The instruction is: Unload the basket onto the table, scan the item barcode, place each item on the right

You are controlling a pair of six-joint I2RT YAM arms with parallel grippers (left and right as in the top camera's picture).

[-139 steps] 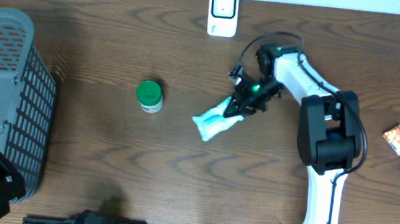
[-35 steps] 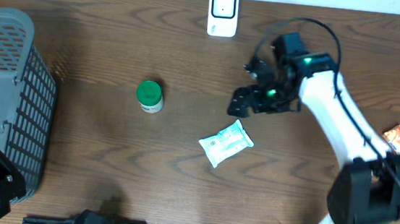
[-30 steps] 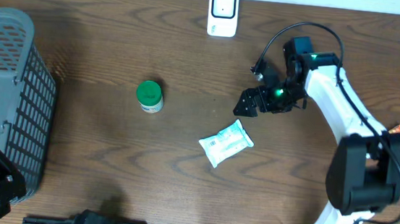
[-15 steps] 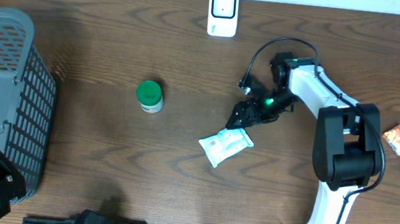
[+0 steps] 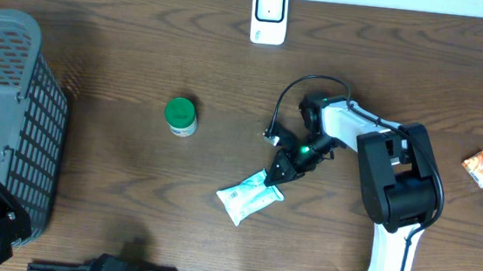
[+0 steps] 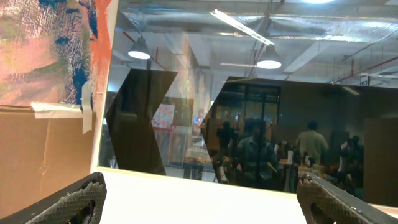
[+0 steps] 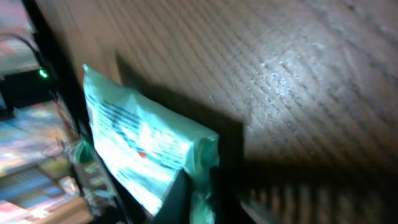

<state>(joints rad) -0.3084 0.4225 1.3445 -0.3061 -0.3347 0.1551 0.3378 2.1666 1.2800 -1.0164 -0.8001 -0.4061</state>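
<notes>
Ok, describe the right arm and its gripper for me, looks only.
The right arm has white shells over its links and bulky black joint housings. A thin black cable loops out near the wrist. The right gripper is black and tapers to narrow fingers, with a small green light glowing just behind it.

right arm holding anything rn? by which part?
Yes. The right gripper is shut on the pale teal packet, pinching the edge at its upper-right end in the overhead view. The left gripper is open and holds nothing.
</notes>
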